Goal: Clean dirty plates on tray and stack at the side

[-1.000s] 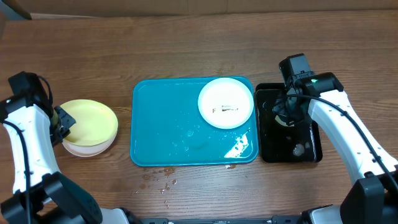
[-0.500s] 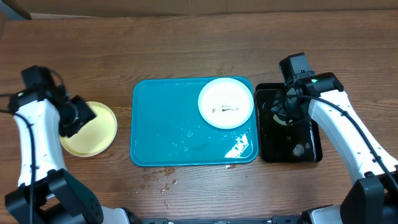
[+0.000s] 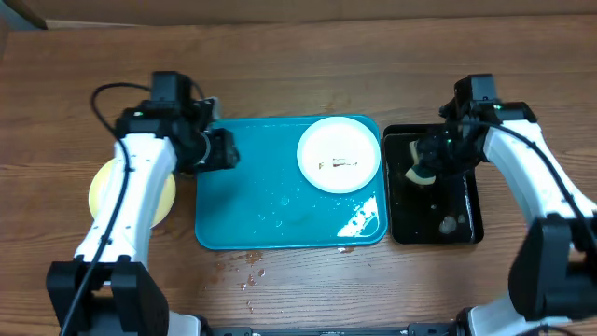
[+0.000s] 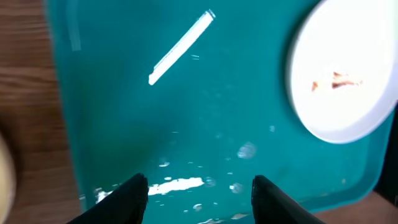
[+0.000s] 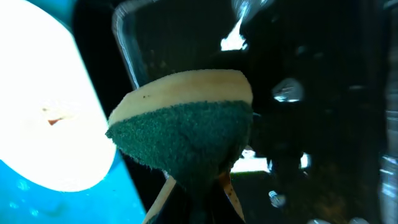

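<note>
A white plate (image 3: pixel 339 154) with a brown smear lies at the back right of the teal tray (image 3: pixel 280 229). A pale yellow-green plate (image 3: pixel 101 191) lies on the table left of the tray, partly hidden by my left arm. My left gripper (image 3: pixel 229 149) is open and empty above the tray's left part. The left wrist view shows the wet tray (image 4: pixel 186 112) between its jaws (image 4: pixel 198 193) and the white plate (image 4: pixel 345 68) at upper right. My right gripper (image 3: pixel 422 168) is shut on a yellow and green sponge (image 5: pixel 186 124) over the black tub (image 3: pixel 457 224).
The black tub (image 5: pixel 323 124) stands just right of the tray and holds water and small bits. Water drops lie on the tray floor. Small crumbs or drops (image 3: pixel 247 266) lie on the wood in front of the tray.
My left arm has swung right from the yellow-green plate to above the tray's left edge. My right gripper with the sponge has shifted slightly over the tub.
</note>
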You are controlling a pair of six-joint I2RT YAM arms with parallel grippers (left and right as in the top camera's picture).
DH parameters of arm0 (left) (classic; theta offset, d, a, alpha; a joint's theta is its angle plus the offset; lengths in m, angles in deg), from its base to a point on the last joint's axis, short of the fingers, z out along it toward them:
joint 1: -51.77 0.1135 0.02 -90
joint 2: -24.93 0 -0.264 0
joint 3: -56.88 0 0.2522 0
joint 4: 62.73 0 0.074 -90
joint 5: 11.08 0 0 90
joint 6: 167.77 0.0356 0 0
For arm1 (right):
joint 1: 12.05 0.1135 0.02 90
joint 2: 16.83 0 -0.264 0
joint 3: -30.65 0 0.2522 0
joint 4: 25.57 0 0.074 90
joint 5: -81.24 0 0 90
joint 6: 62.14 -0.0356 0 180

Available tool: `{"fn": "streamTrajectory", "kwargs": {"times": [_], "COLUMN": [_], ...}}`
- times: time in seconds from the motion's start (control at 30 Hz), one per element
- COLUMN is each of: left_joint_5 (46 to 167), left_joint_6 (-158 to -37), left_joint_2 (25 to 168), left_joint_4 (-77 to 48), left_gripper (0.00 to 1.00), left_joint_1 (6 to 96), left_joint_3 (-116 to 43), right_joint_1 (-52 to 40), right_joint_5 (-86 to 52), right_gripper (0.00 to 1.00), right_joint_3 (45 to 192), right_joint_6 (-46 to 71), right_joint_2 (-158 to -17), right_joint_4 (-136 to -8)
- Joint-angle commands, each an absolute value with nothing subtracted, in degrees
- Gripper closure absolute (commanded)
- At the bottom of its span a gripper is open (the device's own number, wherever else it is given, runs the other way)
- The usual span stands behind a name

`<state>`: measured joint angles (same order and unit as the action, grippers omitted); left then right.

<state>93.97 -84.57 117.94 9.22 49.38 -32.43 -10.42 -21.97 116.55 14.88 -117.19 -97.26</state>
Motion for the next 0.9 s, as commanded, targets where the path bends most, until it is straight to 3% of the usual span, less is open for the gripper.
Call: {"fn": "streamTrajectory", "kwargs": {"times": [0.0, 0.3, 0.43, 0.53, 0.6, 0.77, 0.87], "left_joint_5": [95.02, 94.85, 94.85, 94.85, 94.85, 94.82, 94.82], "left_joint_6": [-82.91, -82.94, -82.91, -82.91, -82.91, -82.91, -82.89], "left_joint_2": [118.21, 118.21, 118.21, 118.21, 118.21, 118.21, 118.21], "left_joint_4": [9.03, 9.22, 9.57, 9.73, 9.68, 9.62, 9.66], "left_gripper": [0.44, 0.46, 0.46, 0.46, 0.47, 0.47, 0.47], "left_joint_1": [46.12, 43.45, 43.47, 43.47, 43.47, 43.47, 43.47], "left_joint_3": [-33.88, -33.88, -33.88, -33.88, -33.88, -33.88, -33.88], "right_joint_1": [-10.53, -10.57, -11.34, -11.82, -11.8, -9.64, -8.5], "right_joint_5": [-27.98, -28.05, -7.66, -3.88, -8.97, -30.61, -23.85], "right_gripper": [0.96, 0.96, 0.96, 0.96, 0.96, 0.96, 0.96], "right_joint_3": [116.82, 116.8, 116.8, 116.8, 116.8, 116.8, 116.8], "right_joint_6": [17.9, 20.94, 2.93, -3.98, -0.66, 24.7, 22.29], "right_joint_2": [-121.71, -129.97, -131.52, -131.5, -131.5, -131.5, -131.5], "right_joint_4": [-96.96, -97.98, -100.91, -102.12, -100.69, -98.64, -99.03]}}
